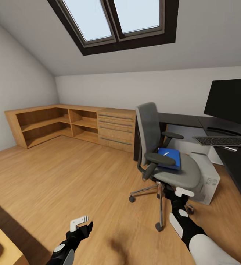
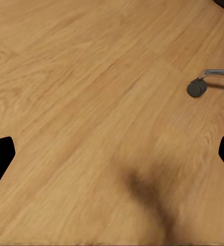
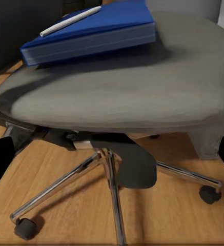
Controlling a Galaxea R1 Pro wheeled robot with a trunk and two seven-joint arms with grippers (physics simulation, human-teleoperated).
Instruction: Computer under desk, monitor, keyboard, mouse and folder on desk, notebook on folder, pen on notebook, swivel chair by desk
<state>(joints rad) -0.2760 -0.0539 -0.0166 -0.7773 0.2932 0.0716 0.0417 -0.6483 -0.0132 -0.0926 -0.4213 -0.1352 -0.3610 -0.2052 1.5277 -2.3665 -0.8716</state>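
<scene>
folder [image 3: 91, 31]: sits on the chair [image 1: 179, 173] seat, pen [image 3: 69, 20] lying on top
right gripper [image 1: 183, 192]: low at the seat's front edge, folder up and ahead of it; jaws look open, empty
left gripper [image 1: 80, 222]: over bare floor [image 2: 81, 102], farther off, jaws open
axis: folder's long side runs across the right jaws

The chair [image 3: 127, 97] fills the view — grey seat above a chrome star base on black casters, over a wooden floor [image 3: 168, 215]. The blue folder [image 3: 91, 33] lies flat at the seat's far side, and the whitish pen [image 3: 69, 20] rests on top of it. Dark gripper fingertips [image 3: 0, 161] sit wide apart at the picture's edges.
</scene>
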